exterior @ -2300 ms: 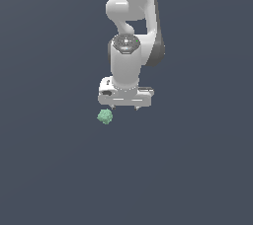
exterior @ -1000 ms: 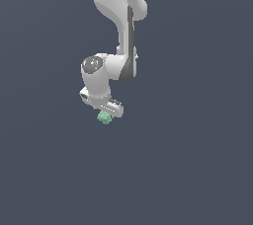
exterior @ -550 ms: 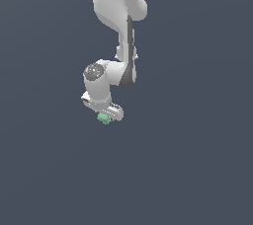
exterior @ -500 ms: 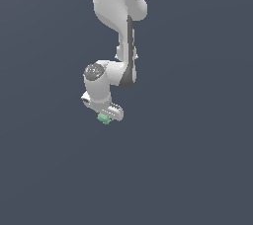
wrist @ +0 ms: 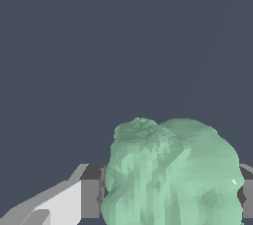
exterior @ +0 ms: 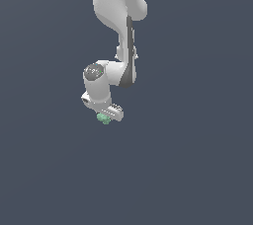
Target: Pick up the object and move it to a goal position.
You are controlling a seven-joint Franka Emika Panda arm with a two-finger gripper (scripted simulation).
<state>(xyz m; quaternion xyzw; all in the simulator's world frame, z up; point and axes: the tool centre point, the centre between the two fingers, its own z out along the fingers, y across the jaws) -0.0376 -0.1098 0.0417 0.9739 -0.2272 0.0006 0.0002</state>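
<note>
White two-fingered gripper [exterior: 105, 116] sits a little left of centre in the exterior view, at the lower end of the white Franka arm [exterior: 118, 26], which comes down from the top edge of the frame and bends at a round grey-capped joint [exterior: 93, 72] just above the hand. Beneath the hand's pale body a small mint-green lumpy blob [exterior: 104, 118] peeks out, tucked up against its underside and only partly hidden by it. Around it lies only the flat, dark slate-blue background [exterior: 197, 160], with no edge or mark to show whether the blob touches any surface.

From the wrist camera the same blob [wrist: 173, 174] fills the lower right of the picture, its bumpy, faceted surface brighter on one flank and shaded on the other. A grey finger pad [wrist: 92, 192] presses against one side of it, joined to a white finger [wrist: 54, 202] that runs off toward the lower left corner. A second dark pad [wrist: 245, 194] shows at the right edge, against the blob's opposite side. Both pads meet the green surface with no gap showing, so the jaws stand clamped on the blob, held apart only by its width. Everything above the blob in this view is the same plain slate-blue field.
</note>
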